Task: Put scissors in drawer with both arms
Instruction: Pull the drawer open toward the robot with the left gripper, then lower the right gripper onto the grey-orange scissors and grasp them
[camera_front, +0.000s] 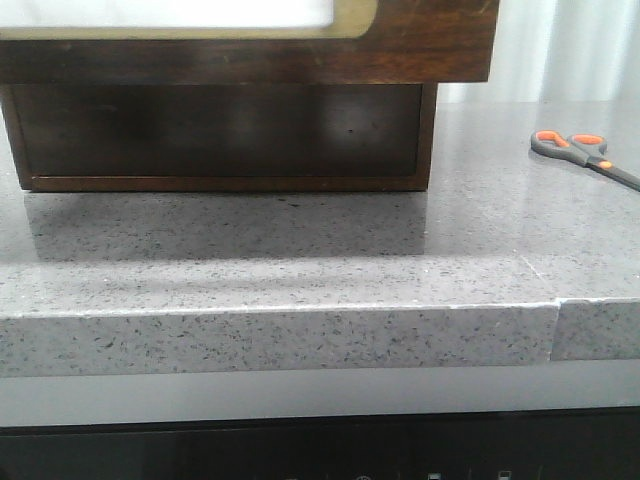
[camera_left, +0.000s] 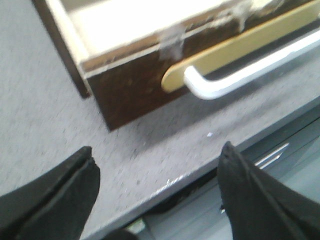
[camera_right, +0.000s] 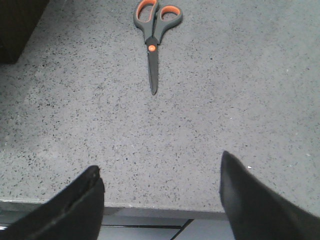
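My left gripper hangs wide open with nothing in it, just in front of the dark brown wooden drawer, which from the left wrist view looks already pulled out, its pale inside showing above a white bar handle on a tan backing strip. My right gripper is spread just as wide and equally empty, hovering over the speckled grey stone countertop. The small scissors with dark grey, orange-lined handles lie flat and closed well ahead of my right fingers, blades pointing back toward me, off to the right of the drawer. I judge the pickup is the step in hand: my right arm must reach forward, descend and close across the scissors. I count one pair of scissors, one drawer, one handle.
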